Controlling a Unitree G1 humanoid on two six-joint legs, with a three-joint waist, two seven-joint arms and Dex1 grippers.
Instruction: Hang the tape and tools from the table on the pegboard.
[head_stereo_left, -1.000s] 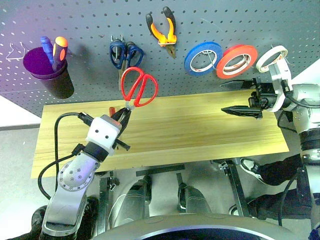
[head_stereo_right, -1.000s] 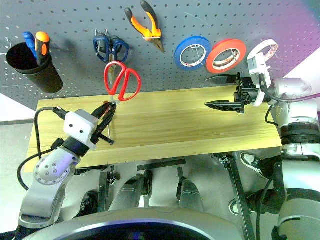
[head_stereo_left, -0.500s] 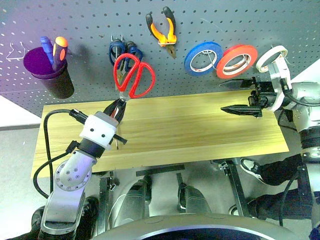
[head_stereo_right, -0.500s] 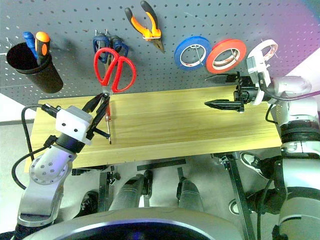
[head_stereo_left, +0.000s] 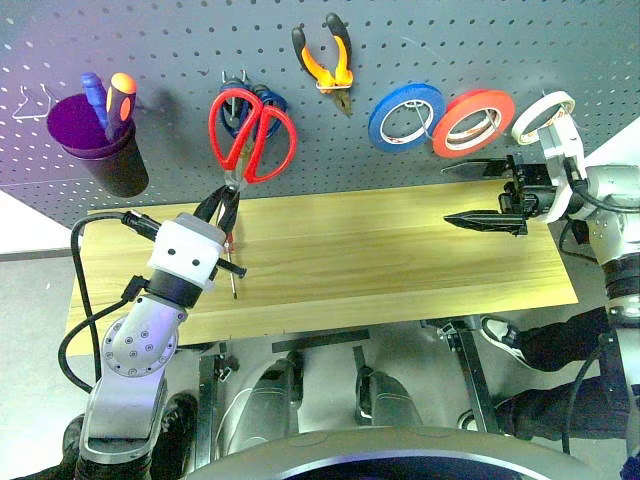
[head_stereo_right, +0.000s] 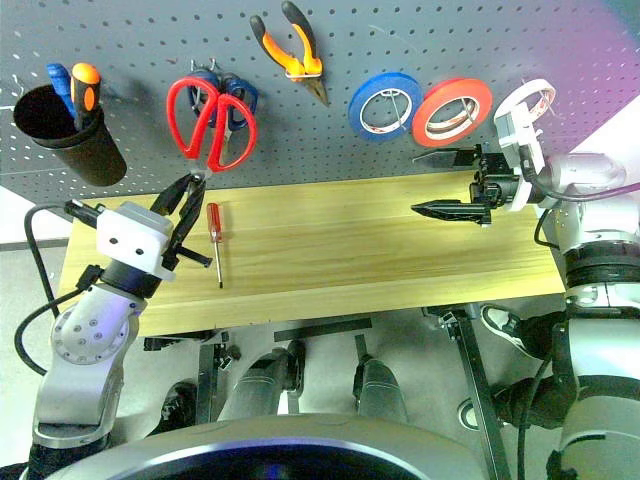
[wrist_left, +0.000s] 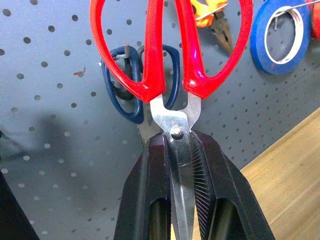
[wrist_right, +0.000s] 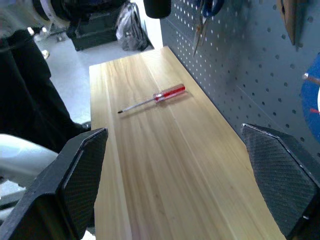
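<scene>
hanging step: left gripper (wrist_left: 180, 165) clamped on the blades of the red-handled scissors (head_stereo_left: 250, 135), handles up against the pegboard (head_stereo_left: 400, 40) beside the blue-handled scissors (wrist_left: 132, 82); thread one loop squarely over a free hook; right gripper (head_stereo_left: 480, 195) spread, idle

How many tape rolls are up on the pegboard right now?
3, in a row on the pegboard, right of the pliers: blue roll, then red-orange roll, then white roll at the far right, beside the right gripper.
</scene>
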